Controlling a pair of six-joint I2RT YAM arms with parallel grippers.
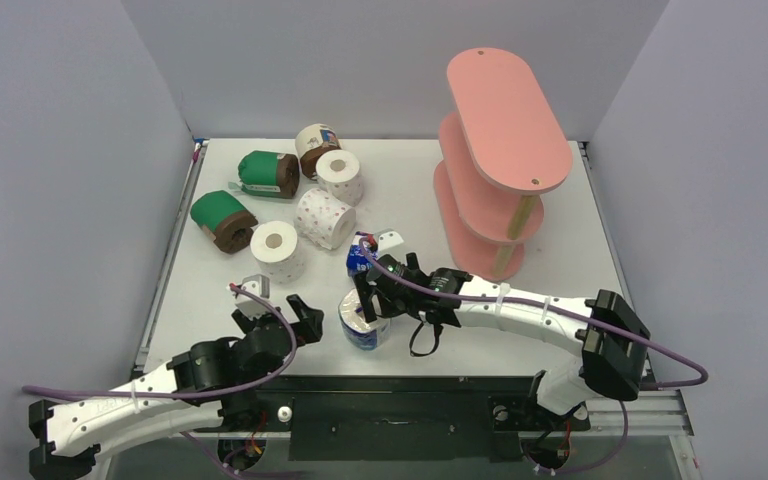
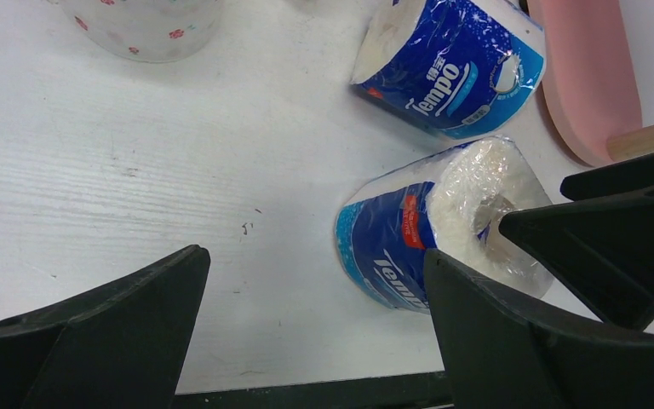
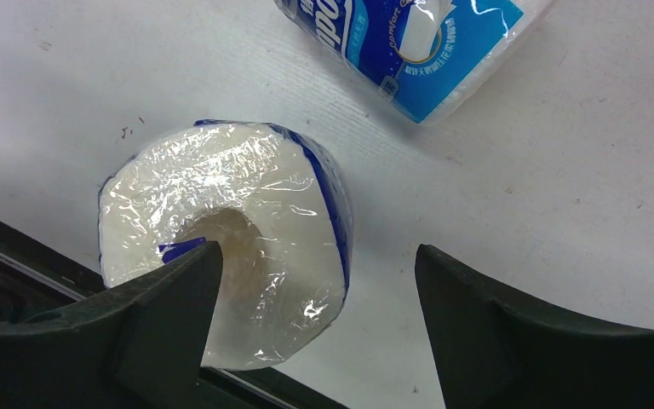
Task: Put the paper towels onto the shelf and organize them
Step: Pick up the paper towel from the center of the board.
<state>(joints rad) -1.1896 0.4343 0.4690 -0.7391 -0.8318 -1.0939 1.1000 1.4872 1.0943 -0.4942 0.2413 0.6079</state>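
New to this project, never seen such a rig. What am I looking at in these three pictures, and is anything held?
Two robot arms, bolted at the near edge of the table, each end in a two-finger gripper. The wide picture comes from a fixed camera above and behind them; the other two from cameras on the wrists. On the table sit a pink three-tier shelf and eight small paper rolls. The right gripper straddles the wall of the upright blue-wrapped roll, one finger at its core hole, one outside, jaws apart. The left gripper is open and empty. Nothing is held yet.
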